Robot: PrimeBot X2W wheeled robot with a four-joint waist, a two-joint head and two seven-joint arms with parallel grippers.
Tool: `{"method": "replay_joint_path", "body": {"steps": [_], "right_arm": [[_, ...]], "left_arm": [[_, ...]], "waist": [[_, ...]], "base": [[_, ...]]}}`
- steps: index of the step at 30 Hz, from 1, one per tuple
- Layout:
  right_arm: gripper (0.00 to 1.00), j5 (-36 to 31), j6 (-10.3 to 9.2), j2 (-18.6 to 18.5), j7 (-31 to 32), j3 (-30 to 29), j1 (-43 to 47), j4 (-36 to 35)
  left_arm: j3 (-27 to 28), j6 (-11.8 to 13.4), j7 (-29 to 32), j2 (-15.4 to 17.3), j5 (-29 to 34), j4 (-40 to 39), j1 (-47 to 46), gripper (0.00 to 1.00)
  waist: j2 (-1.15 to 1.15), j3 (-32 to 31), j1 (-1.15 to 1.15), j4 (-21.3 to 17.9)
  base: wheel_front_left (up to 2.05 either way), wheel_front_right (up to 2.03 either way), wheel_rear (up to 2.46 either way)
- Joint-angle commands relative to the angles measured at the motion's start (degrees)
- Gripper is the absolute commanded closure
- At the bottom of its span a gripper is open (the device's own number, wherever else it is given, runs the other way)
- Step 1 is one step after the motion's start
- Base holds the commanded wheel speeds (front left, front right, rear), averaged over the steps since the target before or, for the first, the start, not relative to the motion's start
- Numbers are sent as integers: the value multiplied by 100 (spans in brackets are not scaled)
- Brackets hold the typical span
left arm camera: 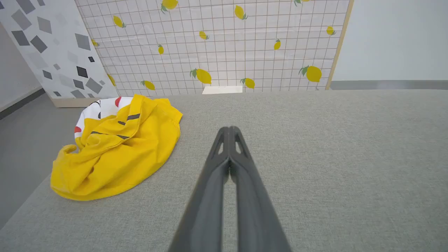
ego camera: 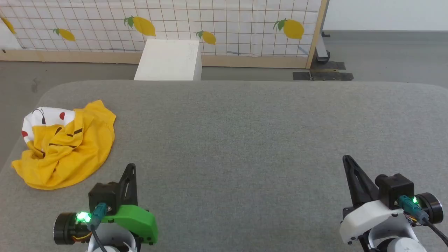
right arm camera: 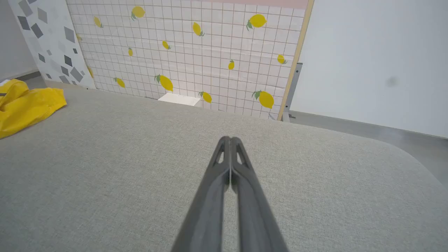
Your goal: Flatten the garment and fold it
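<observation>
A: Looking at the garment [ego camera: 64,145] first: lying in a crumpled heap at the far left of the grey padded table [ego camera: 245,122], close to that edge, with the white printed patch bunched toward the back.

B: Agreeing. Checking the left gripper [ego camera: 131,167] next: poised near the heap, to its right, not touching it, jaws pressed together and gripping nothing. Finding the right gripper [ego camera: 346,159] the same, closed and empty, well apart on the other side of the table.

A: Worrying about that left edge. Possibly dragging the cloth off the table by tugging leftward, given so little surface beside it.

B: Also risking a pinch through several layers at once. Being thin and folded over itself, likely lifting as one bundle instead of spreading, and making the flattening harder.

A: And merely shoving the heap along by pushing in with closed fingers; needing to open before any grasp.

B: Turning to the hard-to-read parts: failing to pick out collar, sleeves or hem among those folds, so not telling front from back.

A: Finding it cropped at the left border of the right wrist view, down to a yellow corner. Underside hidden throughout.

B: Losing both arms past the bottom of the head view as well, so not judging reach toward the heap.
</observation>
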Motion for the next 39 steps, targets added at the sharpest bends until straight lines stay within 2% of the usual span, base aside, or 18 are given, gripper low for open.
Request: {"method": "replay_joint_path", "body": {"steps": [1, 24, 25, 39], "right_arm": [[100, 35, -10, 11, 1, 9, -97, 10], [100, 35, -10, 11, 1, 9, -97, 10], [0, -1, 0, 0, 0, -1, 1, 0], [0, 106, -1, 0, -152, -134, -29, 104]], "left_arm": [[20, -6, 8, -33, 59, 21, -101, 100], [20, -6, 8, -33, 59, 21, -101, 100], [-2, 0, 0, 1, -2, -1, 2, 0], [-19, 59, -151, -2, -72, -42, 58, 0]], "waist": [[0, 0, 0, 0], [0, 0, 0, 0], [0, 0, 0, 0], [0, 32, 0, -6]], "base": [[0, 0, 0], [0, 0, 0], [0, 0, 0], [0, 0, 0]]}}
